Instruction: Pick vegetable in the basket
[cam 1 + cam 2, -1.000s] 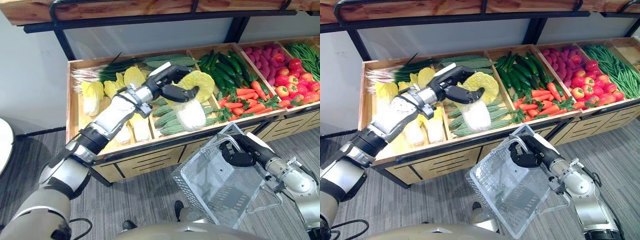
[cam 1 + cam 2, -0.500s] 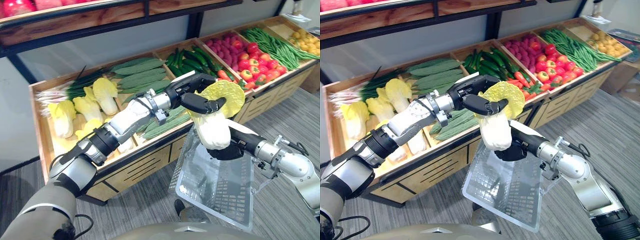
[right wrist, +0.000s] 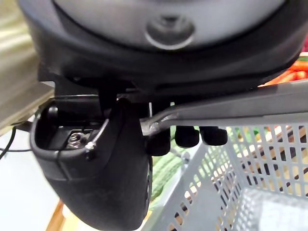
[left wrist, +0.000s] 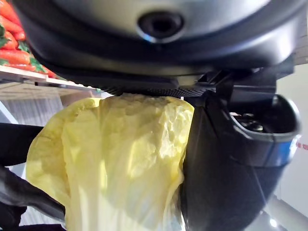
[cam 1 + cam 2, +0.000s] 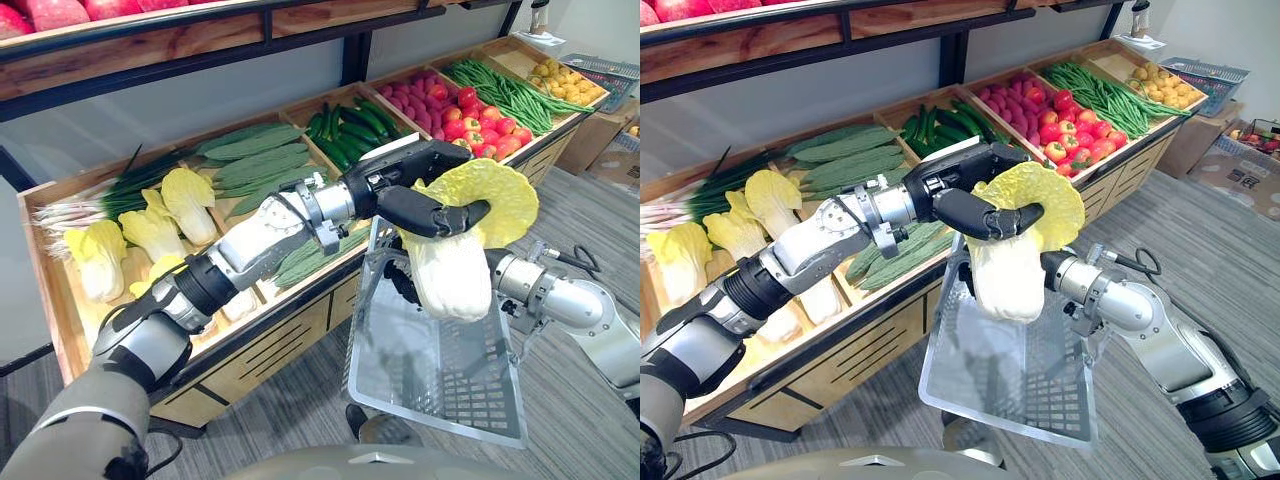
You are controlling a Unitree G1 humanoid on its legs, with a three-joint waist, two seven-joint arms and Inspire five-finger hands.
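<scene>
wooden produce stand (image 5: 250, 345); before it, grey mesh basket (image 5: 440, 385), its handle (image 3: 231, 103) gripped by the curled fingers of the right hand (image 3: 110, 159); napa cabbage (image 5: 455, 275) hanging over the basket, clasped between fingers and thumb of the left hand (image 5: 420, 190).

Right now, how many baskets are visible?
3. One basket hangs from the right hand, under the cabbage in the left hand; two more baskets sit past the far right end of the stand.

Translucent perforated plastic basket (image 5: 420, 362) — crinkled, matt cabbage (image 5: 455, 282); bare wooden stand (image 5: 266, 350).
</scene>
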